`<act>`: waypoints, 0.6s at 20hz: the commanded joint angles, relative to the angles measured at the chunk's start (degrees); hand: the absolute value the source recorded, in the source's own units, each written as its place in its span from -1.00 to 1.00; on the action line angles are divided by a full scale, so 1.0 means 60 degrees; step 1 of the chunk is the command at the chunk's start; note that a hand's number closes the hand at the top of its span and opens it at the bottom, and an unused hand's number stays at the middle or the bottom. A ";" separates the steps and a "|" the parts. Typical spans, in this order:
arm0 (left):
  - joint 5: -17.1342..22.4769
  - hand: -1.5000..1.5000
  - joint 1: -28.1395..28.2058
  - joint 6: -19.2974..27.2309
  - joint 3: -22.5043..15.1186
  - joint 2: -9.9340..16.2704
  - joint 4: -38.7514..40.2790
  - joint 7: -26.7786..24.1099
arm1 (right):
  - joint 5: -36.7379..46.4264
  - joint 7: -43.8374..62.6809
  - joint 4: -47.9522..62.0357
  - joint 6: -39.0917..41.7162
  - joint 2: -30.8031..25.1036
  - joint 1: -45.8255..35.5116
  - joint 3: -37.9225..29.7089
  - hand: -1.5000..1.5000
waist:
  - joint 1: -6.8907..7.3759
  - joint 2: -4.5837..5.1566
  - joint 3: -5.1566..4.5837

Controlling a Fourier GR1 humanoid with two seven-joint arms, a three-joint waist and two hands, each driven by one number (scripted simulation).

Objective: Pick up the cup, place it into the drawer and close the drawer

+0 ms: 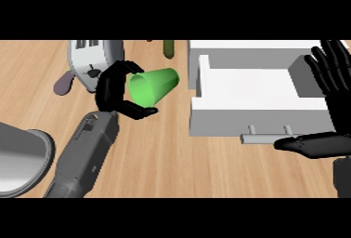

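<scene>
Your left hand is curled round the green cup, fingers over the top, thumb under. The cup lies tipped on its side in that grasp, rim toward the hand, narrow base pointing right toward the drawer. It is off the wooden counter, as best you can judge.

The white drawer stands pulled out just to the right of the cup, its handle facing you. Nothing shows inside the tray. So the carry runs rightward, over the drawer's near left wall, with the cup's long axis already along that line.

Your right hand rests at the right edge, fingers straight and up, holding nothing, thumb close by the handle. It looks the nearer hand for the closing push.

A toaster sits behind the left hand; a grey bowl lies at lower left.
</scene>
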 commanded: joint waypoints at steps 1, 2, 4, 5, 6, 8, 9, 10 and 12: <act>-0.0062 1.00 -0.1021 0.0968 -0.0328 -0.0558 -0.1023 0.1619 | -0.0082 0.0170 -0.0413 0.0102 -0.0084 0.0228 -0.0015 -1.00 | -0.0068 -0.0012 -0.0001; 0.0089 1.00 -0.1260 0.0541 -0.0339 -0.0130 -0.1579 0.2447 | 0.0160 -0.0031 -0.0259 -0.0122 0.0139 0.0110 0.0127 -1.00 | 0.0033 -0.0032 0.0002; -0.0231 1.00 -0.1764 0.1366 -0.0578 -0.0569 -0.1490 0.2849 | 0.0022 0.0336 -0.0157 -0.0008 -0.0081 -0.0021 0.0010 -1.00 | -0.0056 0.0000 -0.0003; -0.0056 1.00 -0.2179 0.1229 -0.0284 -0.0209 -0.1549 0.3201 | -0.0177 -0.0206 0.0366 0.0129 -0.0190 -0.0235 -0.0358 -1.00 | -0.0045 0.0026 -0.0002; -0.0285 1.00 -0.2139 0.1648 -0.0676 -0.0572 -0.1874 0.3669 | -0.0071 -0.0297 0.0140 0.0142 -0.0070 0.0177 -0.0221 -1.00 | -0.0051 0.0007 -0.0001; -0.0042 1.00 -0.2747 0.2581 -0.1420 -0.0578 -0.1856 0.3917 | 0.0016 -0.0064 -0.0195 -0.0022 0.0003 0.0106 -0.0099 -1.00 | -0.0164 0.0004 -0.0003; -0.0250 1.00 -0.3727 0.2157 -0.0597 -0.0457 -0.0821 0.4024 | 0.0288 -0.0137 0.0318 -0.0218 0.0068 -0.0249 -0.0033 -1.00 | -0.0187 0.0077 -0.0004; -0.0098 1.00 -0.3553 0.2648 -0.1195 -0.0580 -0.0775 0.3923 | 0.0312 -0.0154 -0.0056 -0.0199 0.0211 0.0019 0.0156 -1.00 | -0.0222 0.0062 -0.0005; 0.0149 1.00 -0.4232 0.3456 -0.1442 -0.0583 -0.0254 0.4145 | -0.0211 -0.0308 0.0029 0.0303 -0.0191 0.0132 -0.0298 -1.00 | -0.0353 0.0082 -0.0002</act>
